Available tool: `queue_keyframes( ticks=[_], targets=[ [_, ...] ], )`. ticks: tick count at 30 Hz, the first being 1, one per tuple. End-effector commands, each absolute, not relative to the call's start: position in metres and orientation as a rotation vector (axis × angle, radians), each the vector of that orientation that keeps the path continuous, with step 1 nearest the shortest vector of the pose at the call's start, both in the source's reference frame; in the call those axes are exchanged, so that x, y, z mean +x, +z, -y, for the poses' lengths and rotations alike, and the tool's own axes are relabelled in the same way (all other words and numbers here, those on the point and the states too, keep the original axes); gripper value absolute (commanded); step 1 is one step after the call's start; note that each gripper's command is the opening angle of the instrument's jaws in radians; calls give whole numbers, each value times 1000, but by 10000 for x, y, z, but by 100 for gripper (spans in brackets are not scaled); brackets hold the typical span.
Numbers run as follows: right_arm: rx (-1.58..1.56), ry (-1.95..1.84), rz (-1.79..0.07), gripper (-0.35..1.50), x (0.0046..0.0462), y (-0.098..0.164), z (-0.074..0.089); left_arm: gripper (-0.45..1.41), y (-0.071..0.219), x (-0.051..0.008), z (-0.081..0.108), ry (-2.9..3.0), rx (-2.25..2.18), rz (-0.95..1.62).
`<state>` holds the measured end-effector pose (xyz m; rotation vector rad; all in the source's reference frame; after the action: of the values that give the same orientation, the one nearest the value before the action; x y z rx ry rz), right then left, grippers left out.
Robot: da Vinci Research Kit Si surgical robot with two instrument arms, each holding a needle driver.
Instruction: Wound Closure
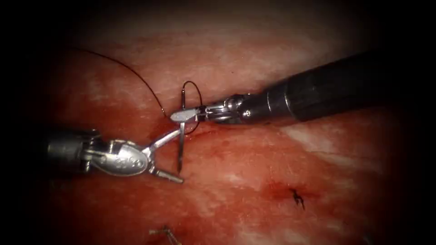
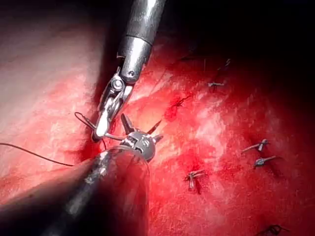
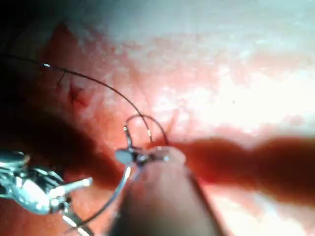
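While the right claw clamps the needle near its tail, the left claw gapes empty beside it.

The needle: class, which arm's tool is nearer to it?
Right. The right tool has its jaws shut on the needle near its swaged end, where the thread joins. The left tool has open jaws straddling the needle's lower shaft, not gripping it.

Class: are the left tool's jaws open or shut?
Open. The left tool shows two jaws spread in a V, one toward the needle, which the right tool grips.
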<state>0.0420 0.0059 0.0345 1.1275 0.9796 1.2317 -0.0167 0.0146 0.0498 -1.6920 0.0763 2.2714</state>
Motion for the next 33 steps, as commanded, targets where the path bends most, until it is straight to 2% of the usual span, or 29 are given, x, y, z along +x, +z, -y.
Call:
queue_keyframes(
  ticks=[1, 4, 9, 11, 12, 13, 16, 17, 24, 33],
  targets=[
    [1112, 1241, -994, -35, 424, 351, -58, 84, 501, -171, -141, 2260, -1691, -37],
    [1068, 1238, -1016, -35, 423, 353, -62, 91, 492, -171, -136, 2255, -1700, 59],
    [956, 1139, -1101, -35, 419, 353, -73, 86, 478, -159, -132, 2199, -1703, 235],
    [893, 1072, -1137, -35, 418, 350, -77, 62, 475, -150, -134, 2163, -1691, 316],
    [866, 1040, -1151, -35, 418, 348, -79, 44, 474, -145, -134, 2163, -1693, 335],
    [836, 1004, -1167, -35, 417, 347, -80, 17, 474, -138, -135, 2159, -1694, 360],
    [757, 907, -1204, -35, 412, 343, -86, -33, 474, -121, -138, 2173, -1672, 426],
    [739, 884, -1213, -35, 411, 343, -87, -45, 475, -116, -139, 2176, -1656, 445],
    [633, 756, -1256, -35, 407, 341, -90, -45, 503, -95, -158, 2186, -1512, 444],
    [528, 632, -1296, -35, 409, 336, -95, -45, 557, -116, -162, 2285, -1307, 357]
  ],
)
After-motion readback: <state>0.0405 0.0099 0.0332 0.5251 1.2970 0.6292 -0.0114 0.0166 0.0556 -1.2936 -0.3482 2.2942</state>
